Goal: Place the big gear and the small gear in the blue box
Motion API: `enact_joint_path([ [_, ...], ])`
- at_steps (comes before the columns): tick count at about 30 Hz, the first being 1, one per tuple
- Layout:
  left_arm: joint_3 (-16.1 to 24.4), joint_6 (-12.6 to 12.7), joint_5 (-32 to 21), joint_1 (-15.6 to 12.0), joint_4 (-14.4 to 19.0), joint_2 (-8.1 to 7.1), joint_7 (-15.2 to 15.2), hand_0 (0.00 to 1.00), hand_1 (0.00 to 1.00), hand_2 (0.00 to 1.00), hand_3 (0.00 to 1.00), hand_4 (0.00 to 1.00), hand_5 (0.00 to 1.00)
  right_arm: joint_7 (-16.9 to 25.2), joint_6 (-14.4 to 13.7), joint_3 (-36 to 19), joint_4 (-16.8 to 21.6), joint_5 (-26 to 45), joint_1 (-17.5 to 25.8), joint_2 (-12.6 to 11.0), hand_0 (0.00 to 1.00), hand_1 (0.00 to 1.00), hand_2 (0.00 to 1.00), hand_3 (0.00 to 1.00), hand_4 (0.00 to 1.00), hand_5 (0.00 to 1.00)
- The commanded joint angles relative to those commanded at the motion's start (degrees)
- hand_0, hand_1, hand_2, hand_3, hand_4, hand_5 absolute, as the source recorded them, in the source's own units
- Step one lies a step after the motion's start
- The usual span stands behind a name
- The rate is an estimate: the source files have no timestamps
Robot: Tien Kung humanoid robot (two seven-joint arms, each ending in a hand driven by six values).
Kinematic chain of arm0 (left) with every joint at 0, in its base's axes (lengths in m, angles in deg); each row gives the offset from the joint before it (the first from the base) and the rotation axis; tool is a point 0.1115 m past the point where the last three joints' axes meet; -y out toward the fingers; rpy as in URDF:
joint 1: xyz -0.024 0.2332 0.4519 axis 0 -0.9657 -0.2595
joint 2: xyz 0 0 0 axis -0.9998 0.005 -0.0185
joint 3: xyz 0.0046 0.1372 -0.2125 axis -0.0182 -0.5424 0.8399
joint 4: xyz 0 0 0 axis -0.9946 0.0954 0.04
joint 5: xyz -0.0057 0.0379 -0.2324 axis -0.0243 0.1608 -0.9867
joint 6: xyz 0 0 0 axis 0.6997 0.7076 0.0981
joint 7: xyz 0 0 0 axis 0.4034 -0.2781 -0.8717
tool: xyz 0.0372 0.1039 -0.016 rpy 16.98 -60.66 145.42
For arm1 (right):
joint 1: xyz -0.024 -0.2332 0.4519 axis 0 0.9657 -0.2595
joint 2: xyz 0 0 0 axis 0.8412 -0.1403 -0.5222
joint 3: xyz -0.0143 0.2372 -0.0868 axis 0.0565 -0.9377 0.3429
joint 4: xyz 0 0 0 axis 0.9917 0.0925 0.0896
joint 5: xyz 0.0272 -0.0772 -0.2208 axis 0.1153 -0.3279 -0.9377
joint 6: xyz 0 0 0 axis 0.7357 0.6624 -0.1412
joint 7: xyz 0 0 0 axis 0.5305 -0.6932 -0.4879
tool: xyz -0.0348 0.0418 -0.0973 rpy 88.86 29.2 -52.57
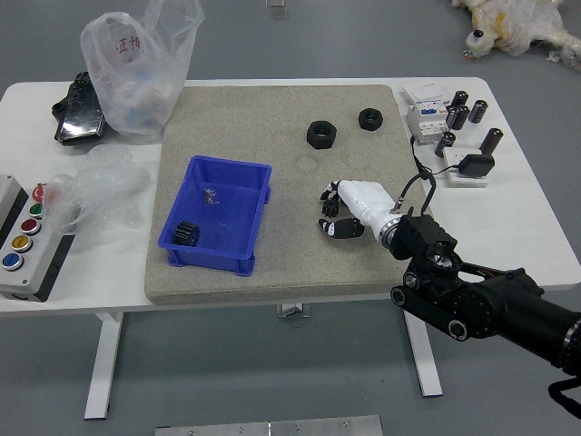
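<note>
With the big gear, as I judge it, already in the blue box left of my right hand, we're about halfway! Small gear next, out on the mat between my parted fingers, no firm grip visible, so lifting and boxing remain.

Mat on table, box on mat's left half, big gear in its near-left corner, small part farther back inside. Small gear on mat right of box, two nuts behind it toward mat's far right. Left of mat: button panel at table's left edge, plastic bag behind it to the right; cylinders right of mat, far side.
</note>
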Motion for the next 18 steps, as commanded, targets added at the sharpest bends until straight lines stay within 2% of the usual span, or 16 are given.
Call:
enact_joint_path([
  [1,-0.03,0.01,-0.03,0.01,0.0,-0.01,0.02,0.666,0.559,0.531,0.649,0.729,0.371,0.08,-0.33,0.11,0.03,-0.07,0.0,-0.01,0.426,0.483,0.335,0.442,0.173,0.002],
  [6,-0.04,0.05,-0.07,0.02,-0.02,-0.01,0.07,0.666,0.559,0.531,0.649,0.729,0.371,0.65,-1.77,0.04,0.56,-1.17,0.24,0.04,0.426,0.483,0.335,0.442,0.173,0.002],
  [7,-0.06,0.06,-0.1,0.02,-0.03,0.0,0.08,0.666,0.559,0.531,0.65,0.725,0.369,0.79,-1.93,-0.12,0.73,-1.44,0.29,0.04,0.423,0.454,0.291,0.399,0.125,0.002],
  [10,-0.15,0.08,-0.2,0.05,-0.03,0.02,0.13,0.666,0.559,0.531,0.65,0.725,0.369,1.13,-2.26,-0.85,1.96,-2.39,0.37,-0.24,0.423,0.454,0.291,0.399,0.125,0.002],
  [15,-0.03,0.11,-0.09,-0.03,-0.05,-0.02,0.12,0.666,0.558,0.532,0.65,0.725,0.366,1.08,-2.29,-2.52,7.91,-4.82,0.06,-1.56,0.425,0.45,0.288,0.397,0.128,0.002],
  [18,0.14,0.08,0.08,-0.09,-0.04,-0.02,0.05,0.666,0.558,0.532,0.65,0.725,0.366,0.84,-2.19,-2.66,12.21,-6.76,-0.57,-1.49,0.425,0.45,0.288,0.397,0.128,0.002],
])
